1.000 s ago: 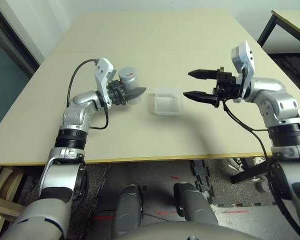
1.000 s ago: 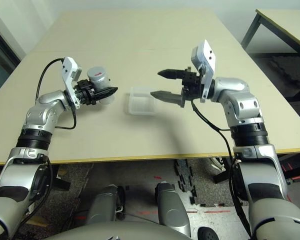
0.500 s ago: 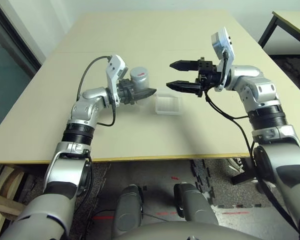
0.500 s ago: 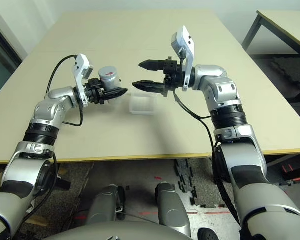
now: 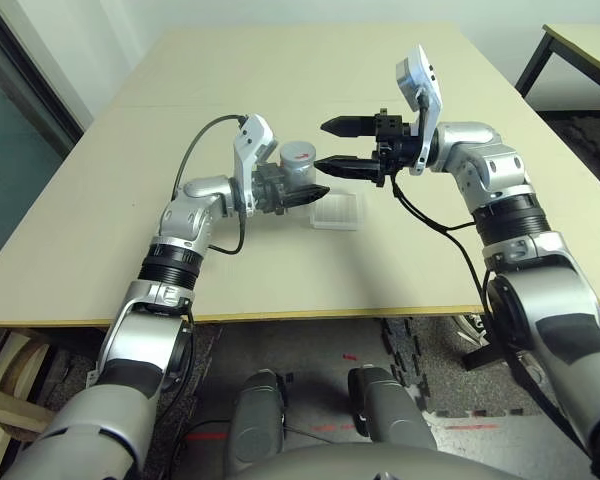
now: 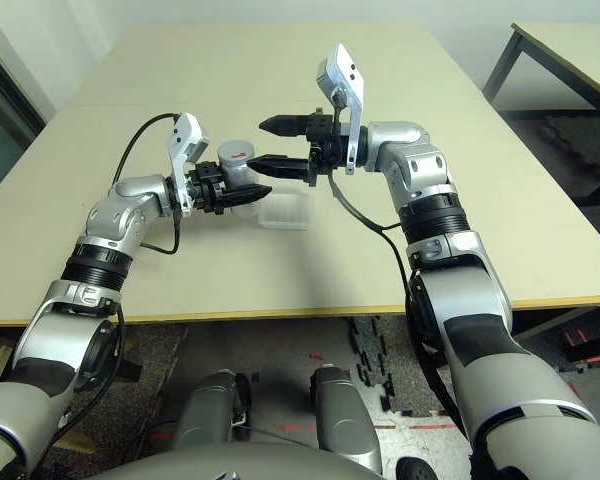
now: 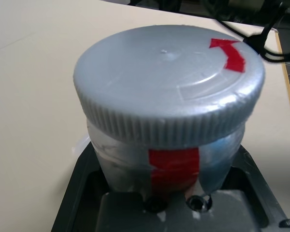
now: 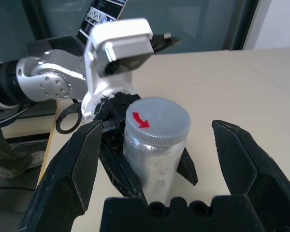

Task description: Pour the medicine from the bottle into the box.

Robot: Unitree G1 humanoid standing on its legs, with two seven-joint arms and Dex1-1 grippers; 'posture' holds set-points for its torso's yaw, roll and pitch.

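My left gripper [image 5: 315,195] is shut on the lower body of the bottle [image 5: 298,160], holding it upright above the table just left of the box [image 5: 338,210]. The bottle is silver-grey with a red label band [image 7: 174,164], and its round grey cap [image 7: 169,72] carrying a red arrow is on. My right gripper [image 5: 322,146] is open, reaching over the box from the right. Its two fingers [image 8: 82,159] stand to the right of the cap without touching it. The clear box lies flat on the table. The medicine is hidden inside the bottle.
The beige table [image 5: 280,70] stretches far behind and to both sides of the arms. Its front edge [image 5: 280,318] runs well below the box. A second table [image 5: 580,40] stands off to the far right, over dark floor mats.
My left arm has carried the bottle rightward toward the box. My right gripper has swung left across the box, and its open fingers now point at the cap.
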